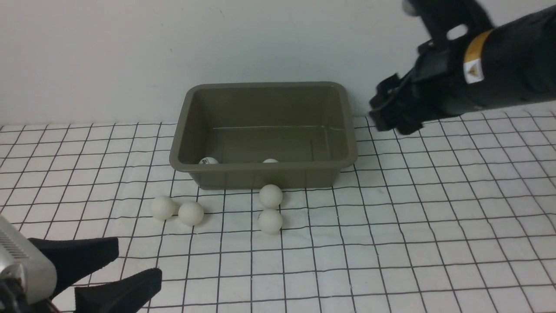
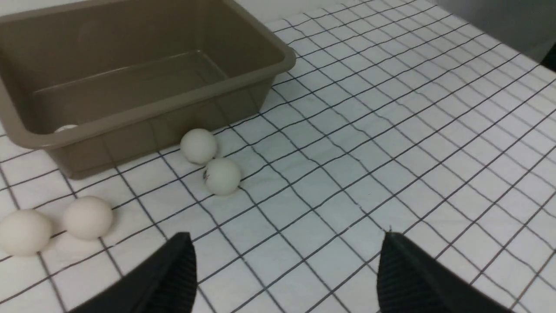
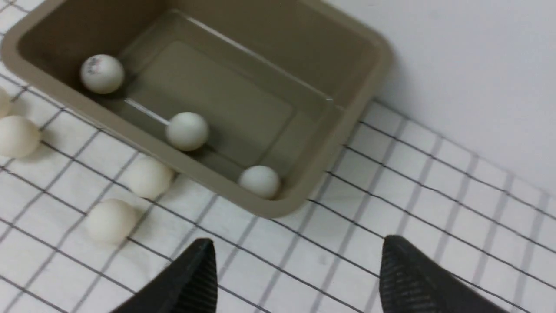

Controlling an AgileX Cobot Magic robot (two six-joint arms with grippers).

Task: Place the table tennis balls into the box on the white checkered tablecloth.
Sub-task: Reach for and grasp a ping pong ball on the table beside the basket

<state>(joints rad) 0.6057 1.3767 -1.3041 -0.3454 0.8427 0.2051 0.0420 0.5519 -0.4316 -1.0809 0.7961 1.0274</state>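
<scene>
The box sits on the white checkered tablecloth, close to the wall. Three table tennis balls lie inside it, along its near side. Four more lie on the cloth just in front of the box, in two pairs that touch or almost touch. The left pincer is high over the near cloth, spread wide and holding nothing. The right pincer is up in the air by the box's right end, spread too.

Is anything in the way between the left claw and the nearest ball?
Nothing visible. Only bare cloth lies between the open left gripper and the nearest ball. The box has its near wall between that ball and its floor.
</scene>
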